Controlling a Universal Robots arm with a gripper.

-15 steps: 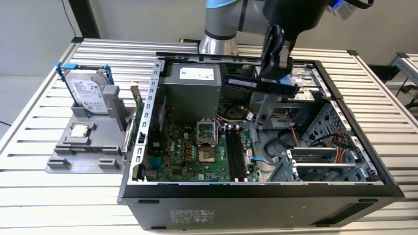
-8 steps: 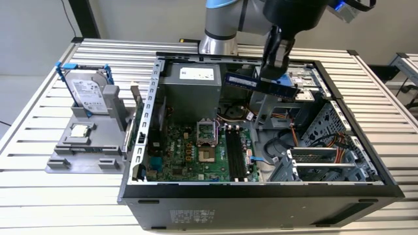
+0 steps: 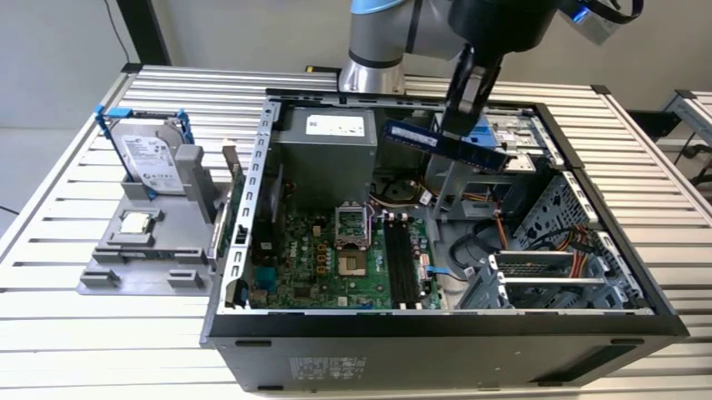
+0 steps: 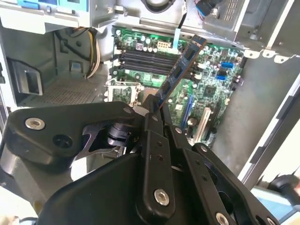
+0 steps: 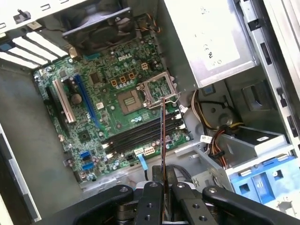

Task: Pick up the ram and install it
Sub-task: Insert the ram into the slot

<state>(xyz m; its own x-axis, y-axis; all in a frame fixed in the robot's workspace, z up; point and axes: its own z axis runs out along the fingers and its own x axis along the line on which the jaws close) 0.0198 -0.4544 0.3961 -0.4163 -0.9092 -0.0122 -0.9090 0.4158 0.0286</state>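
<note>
My gripper is shut on the ram, a long thin stick with dark chips, and holds it in the air over the back of the open computer case. The stick hangs tilted, high above the motherboard. In the second wrist view the ram juts out from between the black fingers toward the board. In the first wrist view the ram appears edge-on, a thin line crossing over the dark memory slots. Those slots lie beside the processor socket.
On the exterior view's left, a grey stand carries a silver hard drive in a blue frame and a small square processor. Inside the case are a power supply, cables and drive cages.
</note>
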